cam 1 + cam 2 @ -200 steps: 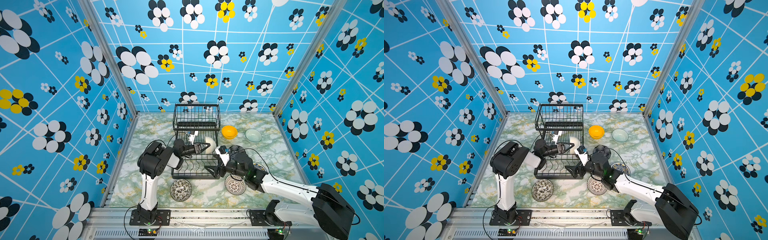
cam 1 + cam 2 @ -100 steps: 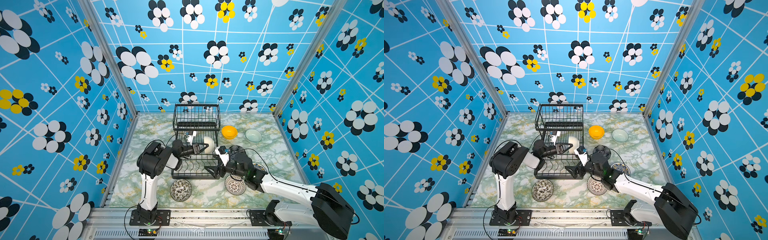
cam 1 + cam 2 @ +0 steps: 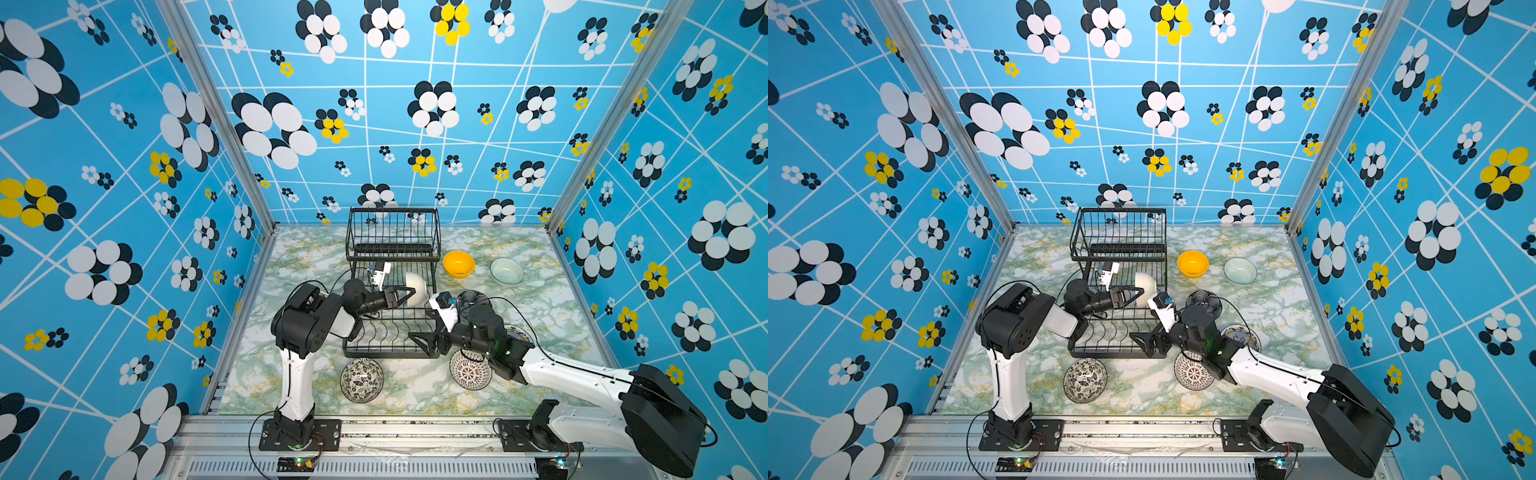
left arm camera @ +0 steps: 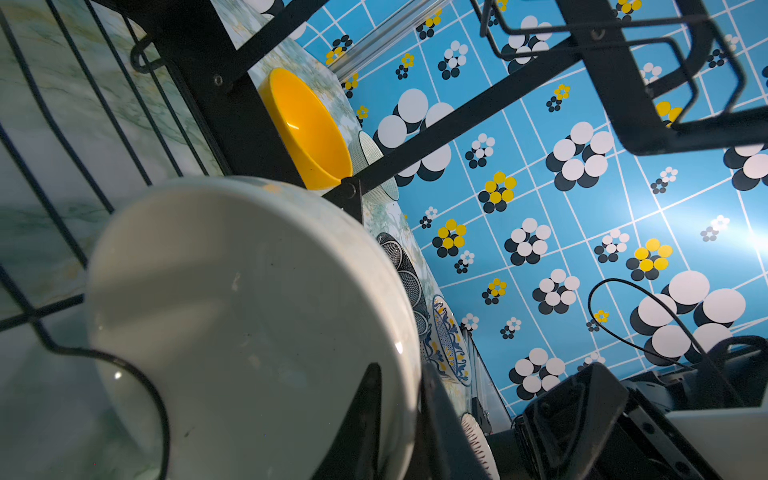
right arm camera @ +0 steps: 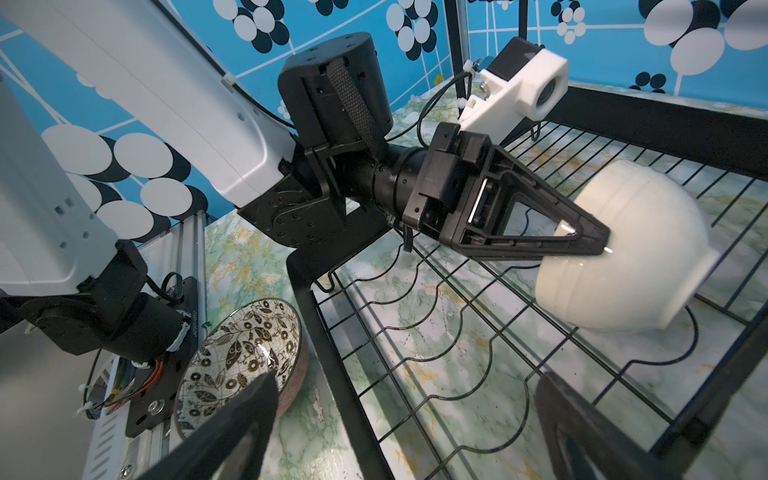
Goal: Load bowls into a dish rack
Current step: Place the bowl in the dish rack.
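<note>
Tall blue panels (image 3: 104, 166), printed with white lines and clusters of black, white and yellow dots, wall in a glossy, green-veined marble tabletop (image 3: 299, 266). The black wire dish rack (image 3: 392, 232) stands mid-table toward the back. It has a raised basket of straight bars above a flat lower tray crossed by wavy divider wires. Bare marble lies open to the rack's left and along the front edge.

The cream-white bowl (image 3: 415, 286), smooth and glazed, lies on its side on the lower tray beneath the basket. The left gripper (image 3: 409, 294) reaches in level from the left. The left wrist view shows one black finger (image 4: 368, 399) inside the bowl and the other outside. Its jaws are narrow astride the rim; whether they press on it I cannot tell. Only the right wrist view shows the bowl's foot ring. The right gripper (image 3: 422, 340) hovers at the tray's front right corner, jaws spread wide and holding nothing.

- In front of the rack: a leaf-patterned bowl (image 3: 361, 380) and a lattice-patterned bowl (image 3: 469, 372) partly under the right arm.
- To the rack's right: a plain yellow bowl (image 3: 458, 264), a clear glass bowl (image 3: 506, 271), a dark navy bowl (image 3: 471, 297) and a blue-yellow bowl (image 3: 1246, 334) half hidden by the arm.
</note>
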Motion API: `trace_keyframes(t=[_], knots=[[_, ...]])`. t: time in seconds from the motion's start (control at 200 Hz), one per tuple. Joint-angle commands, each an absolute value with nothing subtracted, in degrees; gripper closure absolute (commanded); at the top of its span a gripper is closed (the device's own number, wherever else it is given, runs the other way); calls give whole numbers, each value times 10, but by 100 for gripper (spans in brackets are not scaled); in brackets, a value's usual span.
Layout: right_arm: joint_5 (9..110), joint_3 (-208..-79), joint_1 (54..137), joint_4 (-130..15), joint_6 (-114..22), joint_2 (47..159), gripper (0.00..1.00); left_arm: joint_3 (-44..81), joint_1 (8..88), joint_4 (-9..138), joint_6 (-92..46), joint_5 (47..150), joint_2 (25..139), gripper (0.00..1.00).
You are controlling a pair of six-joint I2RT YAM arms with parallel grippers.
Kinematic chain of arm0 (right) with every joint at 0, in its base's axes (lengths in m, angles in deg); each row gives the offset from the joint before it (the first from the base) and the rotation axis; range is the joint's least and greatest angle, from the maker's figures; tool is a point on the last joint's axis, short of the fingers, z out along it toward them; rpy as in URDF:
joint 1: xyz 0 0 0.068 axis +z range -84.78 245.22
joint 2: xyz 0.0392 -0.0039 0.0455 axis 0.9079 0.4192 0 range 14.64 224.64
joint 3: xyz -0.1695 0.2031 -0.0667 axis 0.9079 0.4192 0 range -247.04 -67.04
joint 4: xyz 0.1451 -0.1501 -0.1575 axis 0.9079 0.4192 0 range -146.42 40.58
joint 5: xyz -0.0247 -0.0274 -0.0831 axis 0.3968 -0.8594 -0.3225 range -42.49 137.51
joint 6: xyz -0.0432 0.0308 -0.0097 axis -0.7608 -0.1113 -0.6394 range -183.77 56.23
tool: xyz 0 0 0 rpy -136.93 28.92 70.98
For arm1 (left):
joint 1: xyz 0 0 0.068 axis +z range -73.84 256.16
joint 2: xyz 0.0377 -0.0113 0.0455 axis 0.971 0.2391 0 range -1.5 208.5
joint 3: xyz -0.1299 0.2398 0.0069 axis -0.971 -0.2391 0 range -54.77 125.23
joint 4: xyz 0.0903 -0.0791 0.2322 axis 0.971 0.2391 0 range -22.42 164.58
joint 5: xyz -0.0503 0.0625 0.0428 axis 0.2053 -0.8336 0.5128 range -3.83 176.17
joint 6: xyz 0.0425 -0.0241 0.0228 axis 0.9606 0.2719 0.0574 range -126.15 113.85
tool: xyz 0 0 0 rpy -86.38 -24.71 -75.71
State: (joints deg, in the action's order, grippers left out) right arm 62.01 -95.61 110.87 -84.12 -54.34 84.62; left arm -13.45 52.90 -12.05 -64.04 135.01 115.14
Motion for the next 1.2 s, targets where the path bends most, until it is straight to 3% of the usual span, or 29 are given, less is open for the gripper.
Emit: trace_keyframes(t=[0.0, 0.425, 0.725, 1.194], knots=[[627, -958, 1106, -857, -549, 849, 0, -144, 529, -126, -644, 1371, 1123, 79], [625, -957, 1107, -856, -551, 850, 0, -156, 535, -126, -639, 1363, 1112, 77], [622, -958, 1106, -854, -552, 850, 0, -160, 534, -125, -632, 1355, 1094, 69], [616, -958, 1107, -852, -552, 848, 0, -183, 539, -125, -626, 1337, 1078, 67]])
